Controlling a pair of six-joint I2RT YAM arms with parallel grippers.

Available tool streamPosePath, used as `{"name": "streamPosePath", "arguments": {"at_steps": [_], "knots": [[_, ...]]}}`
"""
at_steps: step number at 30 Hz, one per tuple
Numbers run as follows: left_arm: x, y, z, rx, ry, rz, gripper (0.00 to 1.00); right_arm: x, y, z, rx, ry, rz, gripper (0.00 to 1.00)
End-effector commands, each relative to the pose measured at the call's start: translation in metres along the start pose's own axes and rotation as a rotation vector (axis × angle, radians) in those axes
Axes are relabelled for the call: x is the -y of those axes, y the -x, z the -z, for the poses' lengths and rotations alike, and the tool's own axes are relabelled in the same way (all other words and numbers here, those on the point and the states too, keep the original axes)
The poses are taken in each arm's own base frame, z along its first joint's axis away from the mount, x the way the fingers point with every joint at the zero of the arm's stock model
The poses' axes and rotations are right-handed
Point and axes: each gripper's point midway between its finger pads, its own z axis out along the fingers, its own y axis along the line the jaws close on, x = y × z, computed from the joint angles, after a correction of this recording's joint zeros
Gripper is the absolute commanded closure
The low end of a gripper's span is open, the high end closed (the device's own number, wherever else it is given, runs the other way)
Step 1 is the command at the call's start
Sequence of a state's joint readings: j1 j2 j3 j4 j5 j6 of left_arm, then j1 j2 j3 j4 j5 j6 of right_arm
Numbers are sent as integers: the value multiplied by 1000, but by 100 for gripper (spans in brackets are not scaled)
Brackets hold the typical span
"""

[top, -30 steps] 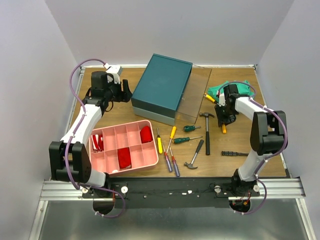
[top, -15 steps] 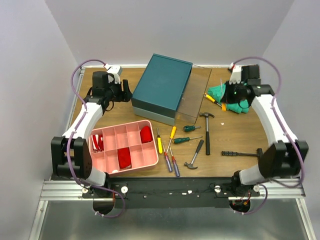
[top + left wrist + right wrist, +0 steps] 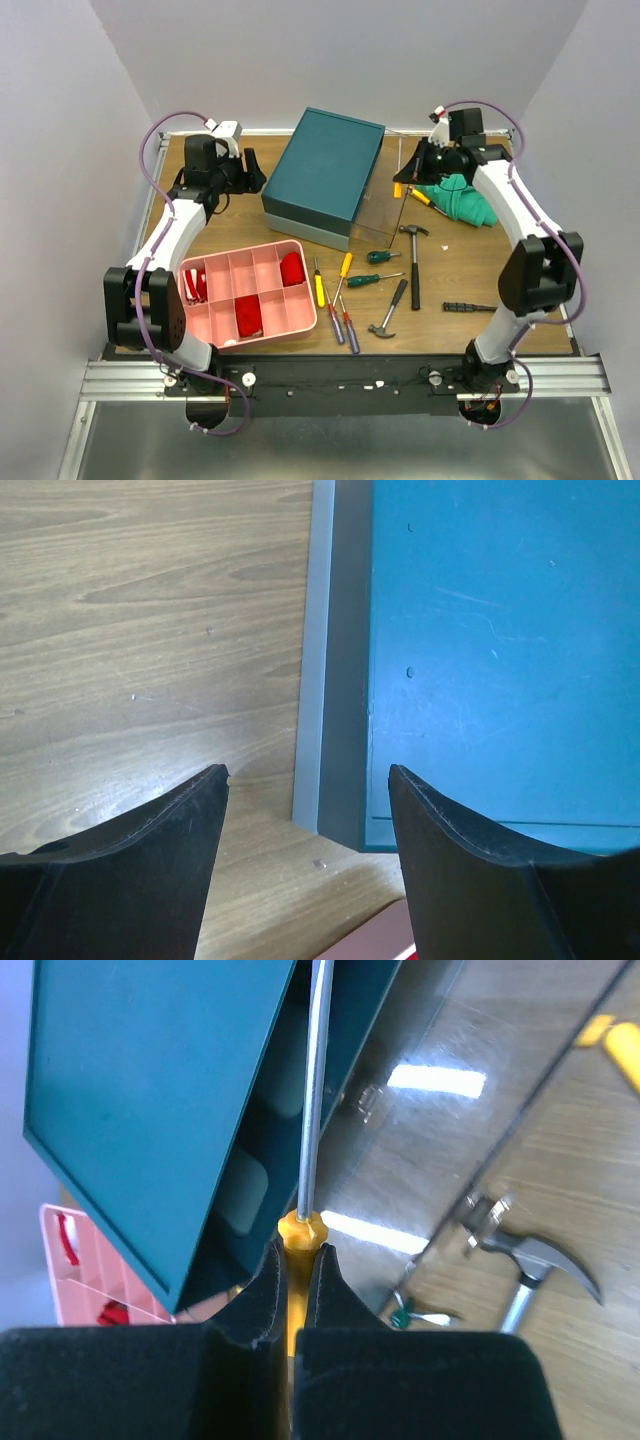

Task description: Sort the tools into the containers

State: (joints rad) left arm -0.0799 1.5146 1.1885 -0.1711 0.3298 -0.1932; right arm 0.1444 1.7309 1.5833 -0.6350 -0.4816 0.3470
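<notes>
The dark teal box (image 3: 325,170) stands at the back centre, with a clear drawer (image 3: 392,200) pulled out on its right side. My right gripper (image 3: 408,172) is shut on an orange-handled screwdriver (image 3: 300,1232) and holds it above the open drawer (image 3: 440,1130), with the steel shaft (image 3: 315,1080) pointing at the back wall. My left gripper (image 3: 250,170) is open and empty just left of the box (image 3: 500,650). Two hammers (image 3: 412,250), several screwdrivers (image 3: 343,268) and a black T-shaped tool (image 3: 480,307) lie on the table in front.
A pink compartment tray (image 3: 245,292) with red items sits front left. A green cloth (image 3: 465,195) lies back right with a yellow screwdriver (image 3: 420,196) beside it. A hammer (image 3: 530,1260) and a green screwdriver (image 3: 405,1312) lie below the right gripper.
My right arm has swung from beside the green cloth up and left to over the open drawer, carrying the orange screwdriver. My left gripper has barely shifted beside the box.
</notes>
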Motion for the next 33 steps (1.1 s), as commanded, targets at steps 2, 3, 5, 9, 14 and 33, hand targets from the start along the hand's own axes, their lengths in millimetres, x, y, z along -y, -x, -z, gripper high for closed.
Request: {"name": "streamPosePath", "arguments": {"at_steps": [2,3,5,9,14,33], "knots": [[9,2,8,37,-23,15,25,-34,21,-13,1,91,-41,55],[9,-1,9,30,-21,17,26,-38,28,-9,19,92,-16,37],[9,-3,12,26,-21,13,26,-38,40,6,65,58,47,30],[8,-3,14,28,-13,12,26,-9,53,39,146,-19,158,27],[7,-2,14,25,-8,4,26,58,35,56,107,47,63,34],[-25,-35,24,-122,55,-214,26,174,21,-42,-118,16,335,77]]}}
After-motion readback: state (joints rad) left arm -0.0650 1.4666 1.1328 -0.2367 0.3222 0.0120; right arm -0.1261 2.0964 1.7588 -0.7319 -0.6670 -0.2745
